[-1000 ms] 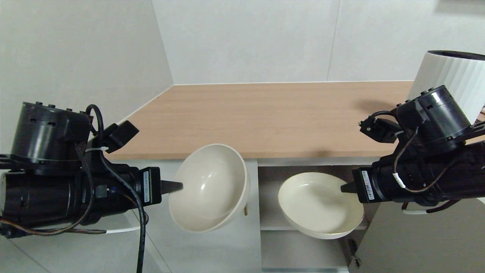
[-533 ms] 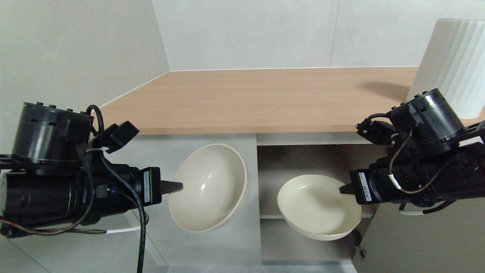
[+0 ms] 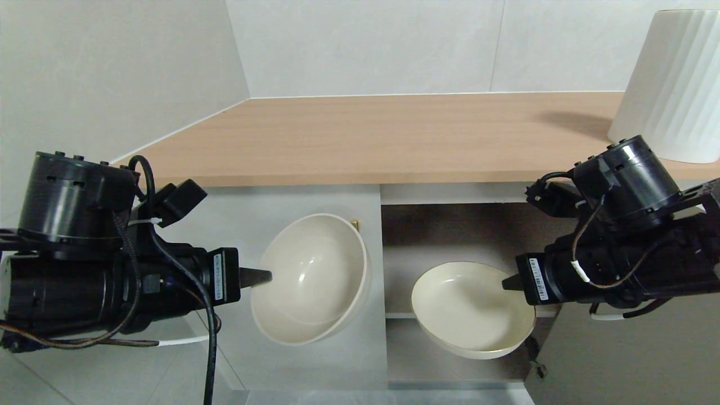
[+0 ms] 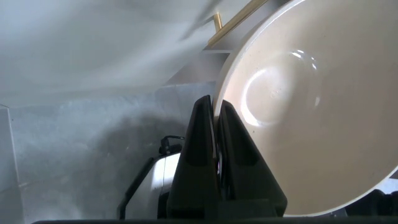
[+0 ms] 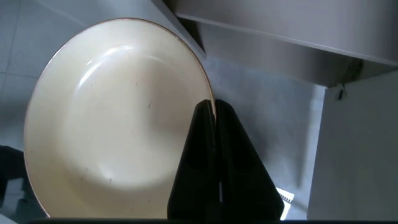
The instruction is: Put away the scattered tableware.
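Jaws pinched on rims: left gripper (image 3: 261, 277) holds deep bowl (image 3: 309, 278) before the closed door (image 3: 253, 219); right gripper (image 3: 509, 281) holds shallow bowl (image 3: 469, 309) at the open cabinet (image 3: 450, 230). Camera has sunk, grips unchanged; shelving likely next.

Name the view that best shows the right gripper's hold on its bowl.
Right wrist view: the right gripper pinches the rim of the shallow bowl, close up. Head view shows that bowl whole, the grip small. Left wrist view shows the deep bowl instead.
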Robot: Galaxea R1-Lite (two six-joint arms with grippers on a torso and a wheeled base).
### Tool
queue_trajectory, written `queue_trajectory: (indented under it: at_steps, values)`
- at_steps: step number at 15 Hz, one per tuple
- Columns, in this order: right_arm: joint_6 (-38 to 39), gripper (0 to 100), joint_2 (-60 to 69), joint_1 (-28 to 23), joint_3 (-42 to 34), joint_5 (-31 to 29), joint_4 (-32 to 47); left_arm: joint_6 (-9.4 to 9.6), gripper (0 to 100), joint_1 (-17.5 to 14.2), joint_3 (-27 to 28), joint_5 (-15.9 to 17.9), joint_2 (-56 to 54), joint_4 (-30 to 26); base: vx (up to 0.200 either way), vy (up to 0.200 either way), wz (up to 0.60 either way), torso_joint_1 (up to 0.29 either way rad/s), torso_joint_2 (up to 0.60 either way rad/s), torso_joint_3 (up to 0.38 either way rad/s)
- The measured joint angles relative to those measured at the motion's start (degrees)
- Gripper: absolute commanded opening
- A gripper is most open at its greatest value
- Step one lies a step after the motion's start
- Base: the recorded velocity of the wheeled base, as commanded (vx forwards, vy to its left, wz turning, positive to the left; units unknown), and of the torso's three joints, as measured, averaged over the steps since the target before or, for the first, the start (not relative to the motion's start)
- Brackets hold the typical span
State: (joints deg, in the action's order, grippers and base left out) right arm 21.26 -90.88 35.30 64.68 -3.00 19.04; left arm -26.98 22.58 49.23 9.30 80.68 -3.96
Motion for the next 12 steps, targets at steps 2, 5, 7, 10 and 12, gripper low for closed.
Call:
queue_trajectory:
  at_steps: [2,5,7,10,12]
  values:
    - [-0.24,0,-1.4,0.0,0.0,0.0,0.0,0.02,0,0.0,0.02,0.02,0.0,0.0,0.0,0.0,0.0,0.0,0.0,0.0]
    - [-1.32,0,-6.41,0.06,-0.11,-0.22,0.0,0.02,0,0.0,0.02,0.0,0.0,0.0,0.0,0.0,0.0,0.0,0.0,0.0]
    - [-1.48,0,-11.52,0.06,-0.18,-0.44,-1.34,0.02,0,0.0,0.0,0.0,0.0,0.02,0.0,0.0,0.0,0.0,0.0,0.0]
    - [-1.29,0,-18.24,-0.35,-0.22,-1.93,-6.29,0.02,0,0.0,0.0,0.02,0.0,0.02,0.0,0.0,0.0,0.0,0.0,0.0]
    - [-0.82,0,-24.36,-1.55,-0.16,-4.22,-13.46,0.02,0,0.0,-0.02,0.02,0.0,0.0,0.0,0.0,0.0,0.0,0.0,0.0]
